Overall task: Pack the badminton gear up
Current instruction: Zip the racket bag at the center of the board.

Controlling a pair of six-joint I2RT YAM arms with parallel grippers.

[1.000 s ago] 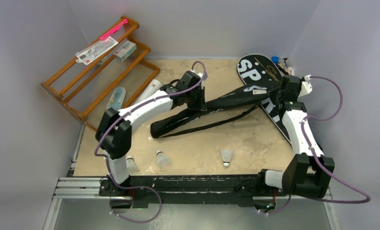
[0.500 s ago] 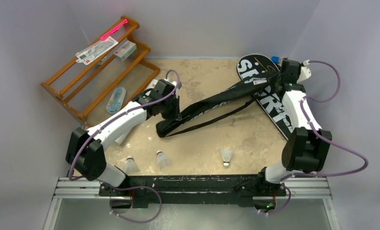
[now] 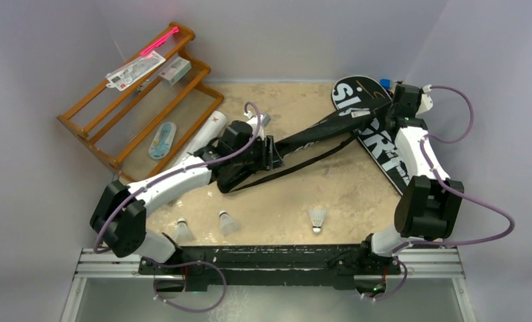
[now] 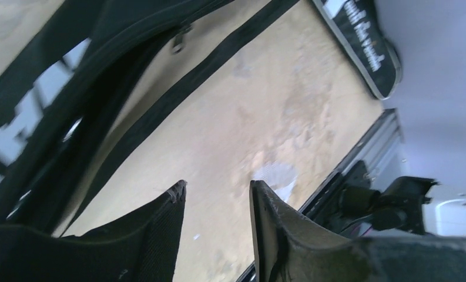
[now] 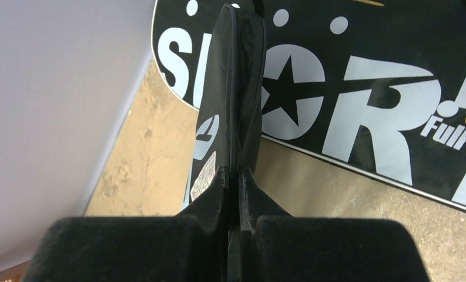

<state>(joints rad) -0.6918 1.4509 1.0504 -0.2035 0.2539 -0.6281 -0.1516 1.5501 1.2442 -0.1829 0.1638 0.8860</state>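
A narrow black racket bag [image 3: 316, 136] with white lettering stretches slantwise across the table, its far end lifted. My right gripper [image 3: 386, 111] is shut on that end's edge; the right wrist view shows the fabric [image 5: 233, 88] pinched between the jaws of the right gripper [image 5: 239, 173]. My left gripper [image 3: 274, 153] hangs beside the bag's middle, open, with only bare table between the fingers of the left gripper [image 4: 217, 188]. A black board [image 3: 377, 141] lies flat at the back right. Three white shuttlecocks [image 3: 183, 230] [image 3: 227, 222] [image 3: 317, 219] stand near the front edge. A white tube [image 3: 206, 134] lies left of my left arm.
An orange wooden rack [image 3: 142, 94] leans in the back left corner with a small carton [image 3: 174, 69] and a card [image 3: 135, 70] on it. The held bag's loose strap [image 3: 303, 164] trails over the table. Grey walls close in on both sides.
My left gripper has opened and let go of the bag, then shifted right along it. The right gripper stays shut on the bag's far end.
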